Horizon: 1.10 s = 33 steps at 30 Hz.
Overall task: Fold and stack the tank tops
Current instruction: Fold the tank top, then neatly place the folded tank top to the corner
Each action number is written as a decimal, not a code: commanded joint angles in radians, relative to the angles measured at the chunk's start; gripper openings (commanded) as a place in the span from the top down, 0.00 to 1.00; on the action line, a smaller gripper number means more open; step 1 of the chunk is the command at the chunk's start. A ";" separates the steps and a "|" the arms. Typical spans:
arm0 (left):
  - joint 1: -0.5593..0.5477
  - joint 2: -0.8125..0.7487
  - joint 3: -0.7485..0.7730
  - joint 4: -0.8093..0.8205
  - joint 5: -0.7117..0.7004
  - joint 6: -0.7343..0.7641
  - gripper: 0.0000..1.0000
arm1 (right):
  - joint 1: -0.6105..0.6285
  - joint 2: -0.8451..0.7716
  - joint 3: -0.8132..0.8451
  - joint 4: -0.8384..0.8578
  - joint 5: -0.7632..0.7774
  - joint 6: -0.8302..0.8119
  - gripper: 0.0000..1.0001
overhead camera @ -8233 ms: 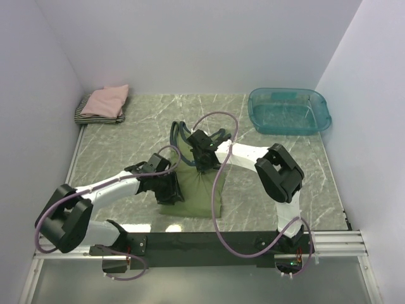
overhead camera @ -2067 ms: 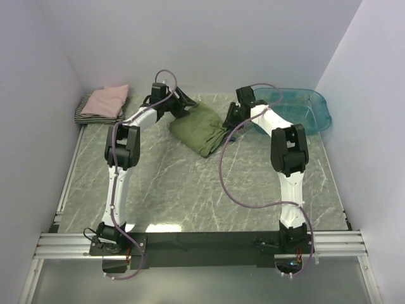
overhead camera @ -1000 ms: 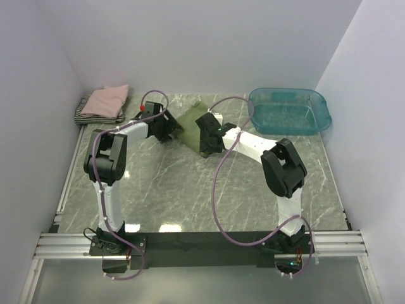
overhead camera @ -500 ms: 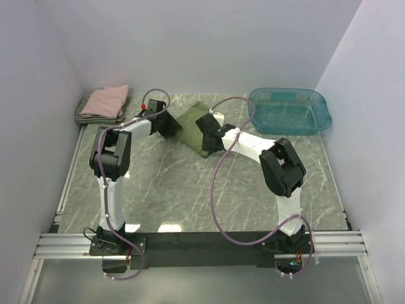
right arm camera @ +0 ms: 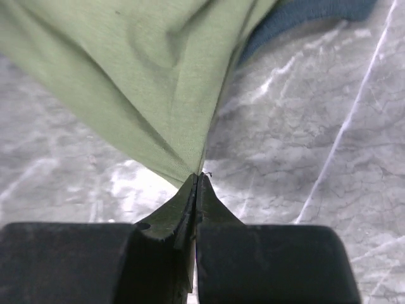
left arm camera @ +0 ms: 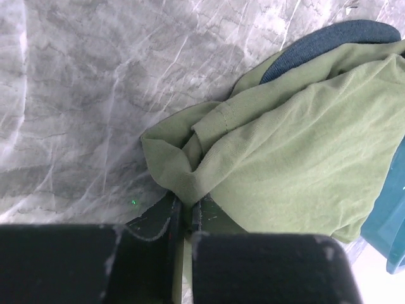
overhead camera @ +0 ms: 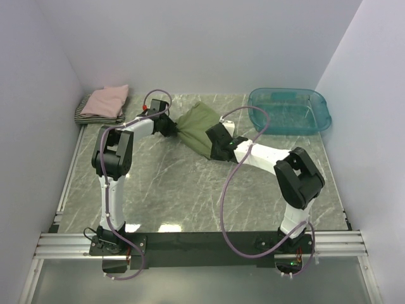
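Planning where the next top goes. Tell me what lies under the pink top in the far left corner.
A black-white striped top lies under the pink top, only its left and near edges showing. Its middle and anything beneath are covered.

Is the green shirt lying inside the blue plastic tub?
No, the green shirt is out over the marble table, to the left of the tub, with none of it inside.

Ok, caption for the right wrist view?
Right gripper pinching a corner of the olive-green cloth tank top, grey marbled tabletop beneath.
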 commanded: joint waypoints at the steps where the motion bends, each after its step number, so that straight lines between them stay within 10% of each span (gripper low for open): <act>1: 0.021 -0.045 0.013 -0.022 -0.082 0.035 0.97 | -0.004 -0.035 -0.021 -0.023 0.014 -0.013 1.00; 4: 0.023 -0.032 0.033 -0.020 -0.051 0.052 0.87 | -0.002 -0.011 0.012 0.000 -0.024 -0.028 0.97; 8: 0.021 -0.065 -0.005 0.065 0.025 0.086 0.45 | -0.022 -0.032 0.076 -0.013 -0.061 -0.067 0.56; 11: 0.023 -0.119 -0.033 0.118 0.068 0.095 0.33 | -0.074 -0.061 0.130 -0.027 -0.079 -0.098 0.51; 33: -0.038 -0.205 -0.298 0.184 0.162 -0.144 0.21 | -0.206 0.563 0.943 -0.314 -0.176 -0.421 0.49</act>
